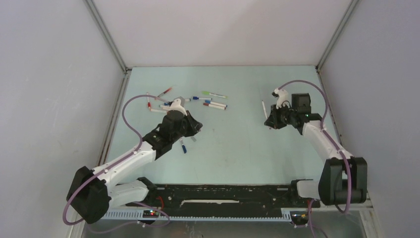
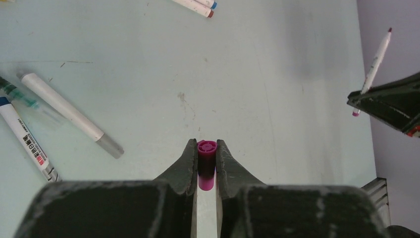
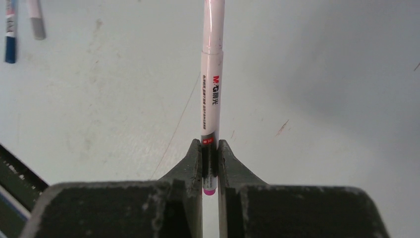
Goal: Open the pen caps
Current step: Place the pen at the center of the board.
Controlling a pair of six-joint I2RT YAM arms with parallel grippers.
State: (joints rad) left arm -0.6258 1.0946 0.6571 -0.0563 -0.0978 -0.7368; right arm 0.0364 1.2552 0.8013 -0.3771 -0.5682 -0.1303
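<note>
Cap (image 2: 206, 174), magenta: pinched between the two fingers of the left gripper (image 2: 206, 148), jaws pressed against its sides, open end facing away from the wrist. It is held clear above the table (image 1: 233, 144), apart from every pen.

Pen (image 3: 210, 89), white barrel with printed lettering: clamped near its magenta lower end by the right gripper (image 3: 210, 151), jaws closed tight on the barrel. A short magenta stub shows below the fingers. The barrel stands up crosswise to the fingers. In the left wrist view the same pen stands tilted above the right gripper, a narrow dark-red tip at its upper end.

Arm positions, overhead view: left gripper (image 1: 194, 128) over the left half of the table; right gripper (image 1: 271, 120) at the right side, well apart from it, with the pen (image 1: 264, 109) rising from it.

Loose pens (image 1: 214, 103): scattered on the table at the far left and centre. A grey-tipped pen (image 2: 64, 111) and a blue pen (image 2: 25, 139) lie just beside each other, near the left gripper.
</note>
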